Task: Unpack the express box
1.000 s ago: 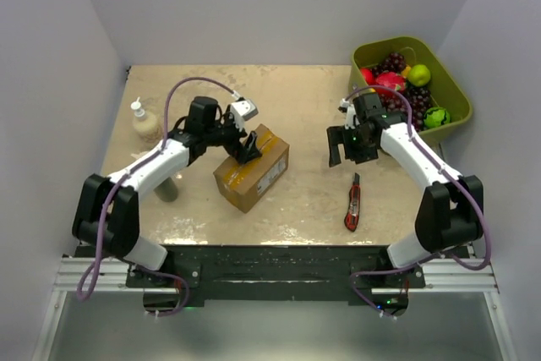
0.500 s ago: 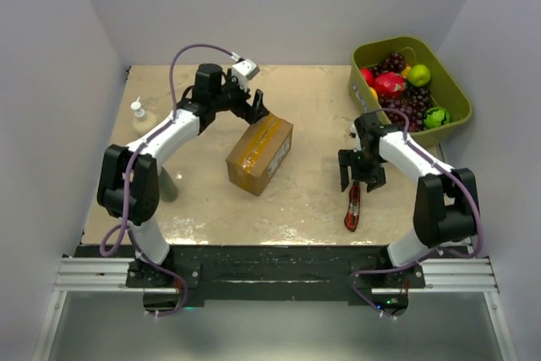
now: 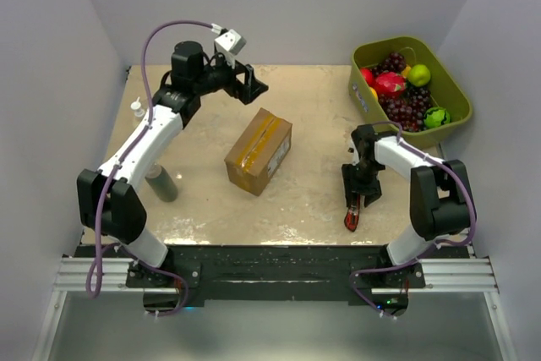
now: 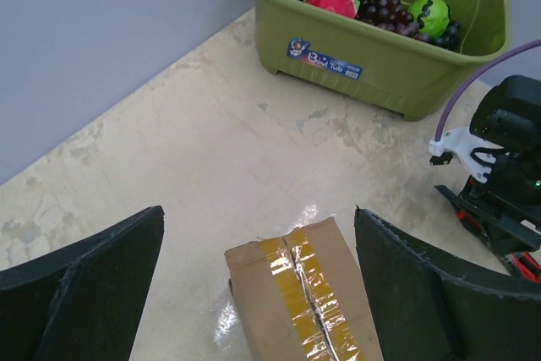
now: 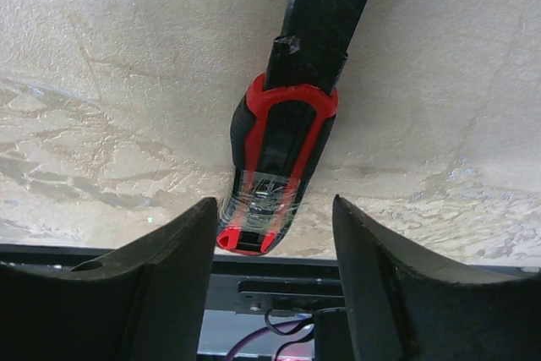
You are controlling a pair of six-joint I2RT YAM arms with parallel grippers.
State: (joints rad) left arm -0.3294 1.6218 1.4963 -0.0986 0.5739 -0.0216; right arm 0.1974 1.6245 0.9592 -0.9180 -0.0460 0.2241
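The express box [image 3: 259,151], brown cardboard with yellowish tape along its top seam, lies at the table's middle. It also shows in the left wrist view [image 4: 297,302], closed and taped. My left gripper [image 3: 250,87] is open and empty, raised above and behind the box [image 4: 258,219]. A red and black utility knife [image 3: 352,212] lies on the table near the front right. My right gripper [image 3: 358,194] is partly open and low over it, its fingers straddling the knife's end [image 5: 277,151] and closing [image 5: 272,203].
A green basket [image 3: 456,99] with grapes and other fruit stands at the back right and shows in the left wrist view [image 4: 372,48]. A pump bottle [image 3: 135,109] and a grey cylinder [image 3: 162,185] stand at the left. The table's front edge is close to the knife.
My left gripper has left the box and risen toward the back. The box has shifted slightly back and right. My right gripper has moved forward and down over the knife.
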